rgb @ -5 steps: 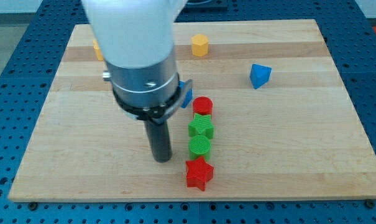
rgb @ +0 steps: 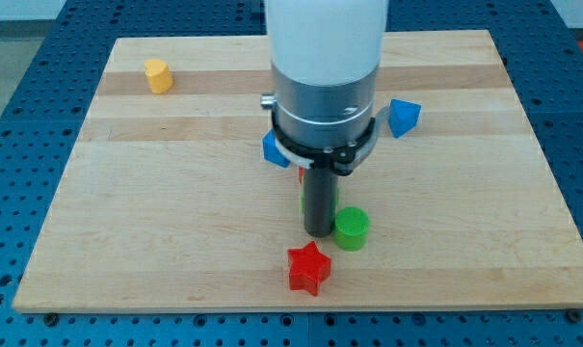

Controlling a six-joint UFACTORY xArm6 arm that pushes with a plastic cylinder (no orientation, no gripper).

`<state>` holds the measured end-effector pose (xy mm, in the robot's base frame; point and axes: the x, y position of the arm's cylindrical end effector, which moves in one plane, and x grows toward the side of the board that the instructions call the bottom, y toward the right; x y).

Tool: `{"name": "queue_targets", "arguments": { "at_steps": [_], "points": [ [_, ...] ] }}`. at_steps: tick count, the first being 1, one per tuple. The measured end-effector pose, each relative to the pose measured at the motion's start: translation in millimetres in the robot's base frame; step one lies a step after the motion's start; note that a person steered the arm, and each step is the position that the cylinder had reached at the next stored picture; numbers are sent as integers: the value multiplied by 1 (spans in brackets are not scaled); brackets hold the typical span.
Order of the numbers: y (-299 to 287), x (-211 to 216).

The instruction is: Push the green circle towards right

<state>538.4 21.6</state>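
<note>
The green circle (rgb: pixel 351 228) lies on the wooden board (rgb: pixel 156 193), a little right of the board's middle and toward the view's bottom. My tip (rgb: pixel 318 231) stands right against its left side. The rod and arm body hide the green star and red circle; only slivers of green and red show at the rod's edges. A red star (rgb: pixel 308 268) lies below and left of the green circle.
A blue block (rgb: pixel 273 149) shows left of the arm body. A blue block (rgb: pixel 403 117) lies at the right. A yellow block (rgb: pixel 157 75) sits near the top left. The board's edges border a blue perforated table.
The arm has moved to the view's right. The green circle has shifted right, out of the column of blocks. The green star and red circle are now hidden behind the arm.
</note>
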Motion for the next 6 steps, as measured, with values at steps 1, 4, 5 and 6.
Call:
{"name": "queue_targets", "arguments": {
  "at_steps": [1,4,5,6],
  "points": [
    [8,-3],
    [66,-3],
    [60,-2],
    [49,18]
  ]
}}
